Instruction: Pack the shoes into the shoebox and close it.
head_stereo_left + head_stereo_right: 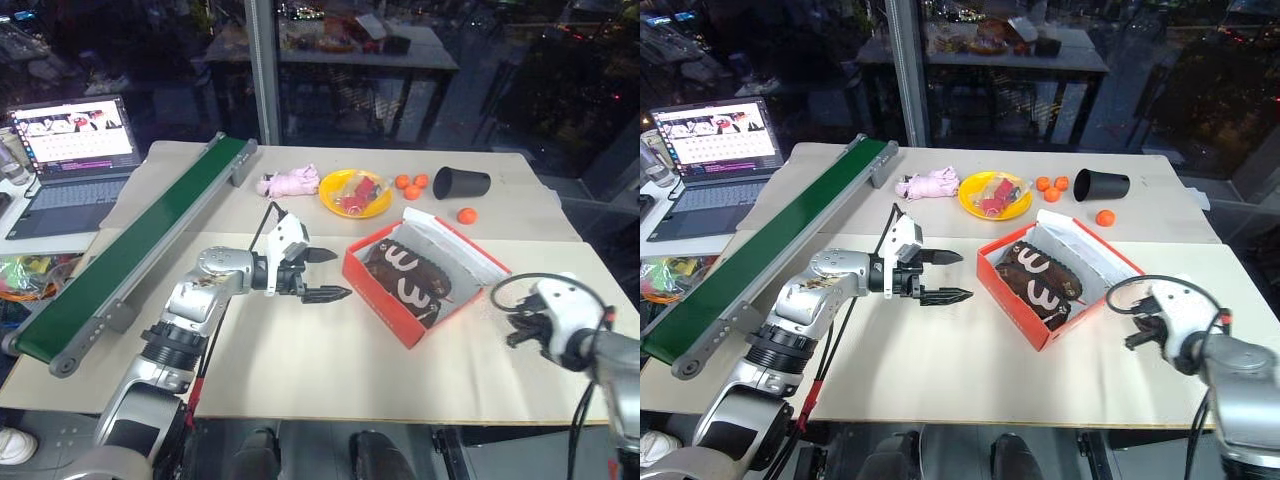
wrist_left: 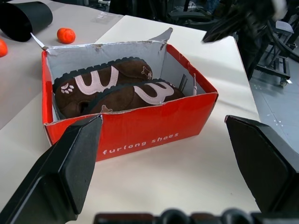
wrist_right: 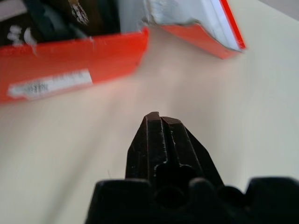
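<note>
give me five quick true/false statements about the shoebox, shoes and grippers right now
1. Both shoes lie inside the shoebox. True.
2. The shoebox lid is closed. False: it stands open.
3. The left gripper is open and holds nothing. True.
4. The right gripper grips a shoe. False: it is shut on nothing, beside the box.
5. The black cup stands upright. False: it lies on its side.
</note>
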Robot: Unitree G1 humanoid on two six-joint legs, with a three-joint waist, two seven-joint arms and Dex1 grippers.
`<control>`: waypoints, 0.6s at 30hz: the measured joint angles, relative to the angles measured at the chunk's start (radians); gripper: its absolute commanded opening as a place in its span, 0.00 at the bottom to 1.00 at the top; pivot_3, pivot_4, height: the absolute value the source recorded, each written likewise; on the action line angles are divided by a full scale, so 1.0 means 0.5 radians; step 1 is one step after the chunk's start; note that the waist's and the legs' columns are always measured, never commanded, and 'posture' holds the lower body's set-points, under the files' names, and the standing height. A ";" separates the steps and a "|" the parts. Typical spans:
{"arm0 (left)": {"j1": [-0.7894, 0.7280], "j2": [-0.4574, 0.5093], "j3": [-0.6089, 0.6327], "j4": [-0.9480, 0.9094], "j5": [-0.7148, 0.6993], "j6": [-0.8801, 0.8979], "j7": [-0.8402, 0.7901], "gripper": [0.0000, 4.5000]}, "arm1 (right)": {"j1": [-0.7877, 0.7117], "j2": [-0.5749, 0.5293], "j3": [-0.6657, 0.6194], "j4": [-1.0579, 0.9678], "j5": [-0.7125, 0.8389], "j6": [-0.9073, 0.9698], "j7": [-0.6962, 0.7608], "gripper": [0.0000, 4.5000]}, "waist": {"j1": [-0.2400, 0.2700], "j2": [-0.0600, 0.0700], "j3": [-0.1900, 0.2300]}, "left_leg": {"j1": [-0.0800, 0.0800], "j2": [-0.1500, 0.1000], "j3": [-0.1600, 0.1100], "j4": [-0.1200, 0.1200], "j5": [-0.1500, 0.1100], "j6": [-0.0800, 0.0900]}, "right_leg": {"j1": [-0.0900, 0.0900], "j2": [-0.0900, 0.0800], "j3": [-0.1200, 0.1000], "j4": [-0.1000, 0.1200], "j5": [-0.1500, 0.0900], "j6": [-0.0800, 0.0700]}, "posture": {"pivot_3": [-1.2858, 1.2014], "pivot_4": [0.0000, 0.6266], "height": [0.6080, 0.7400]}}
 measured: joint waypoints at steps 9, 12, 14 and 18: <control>0.105 0.097 0.087 -0.191 -0.004 0.116 0.101 1.00 | -0.191 0.072 0.354 0.606 -0.272 -0.718 -0.409 0.02 | 0.006 0.001 0.000 | 0.000 -0.001 0.000 0.000 0.001 0.001 | 0.001 -0.001 0.000 0.000 0.000 0.001 | 0.52 0.24 0.97; 0.131 0.101 0.090 -0.246 -0.006 0.145 0.126 1.00 | -0.250 0.070 0.388 0.733 -0.319 -0.830 -0.453 0.02 | 0.008 0.001 0.000 | 0.000 -0.002 0.000 0.000 0.001 0.001 | 0.001 -0.001 0.000 0.000 0.000 0.001 | 0.52 0.24 0.97; 0.142 0.102 0.099 -0.270 -0.007 0.165 0.147 1.00 | -0.302 0.070 0.398 0.822 -0.324 -0.903 -0.464 0.02 | 0.008 0.001 0.000 | 0.000 -0.002 0.000 0.001 0.001 0.002 | 0.001 -0.001 0.001 0.000 0.001 0.002 | 0.52 0.24 0.97; 0.160 0.099 0.109 -0.308 -0.008 0.174 0.172 1.00 | -0.387 0.112 0.398 0.948 -0.308 -1.035 -0.480 0.02 | -0.010 0.001 0.000 | 0.000 -0.001 0.000 0.000 0.002 0.003 | 0.002 0.000 0.001 0.001 0.001 0.002 | 0.52 0.24 0.97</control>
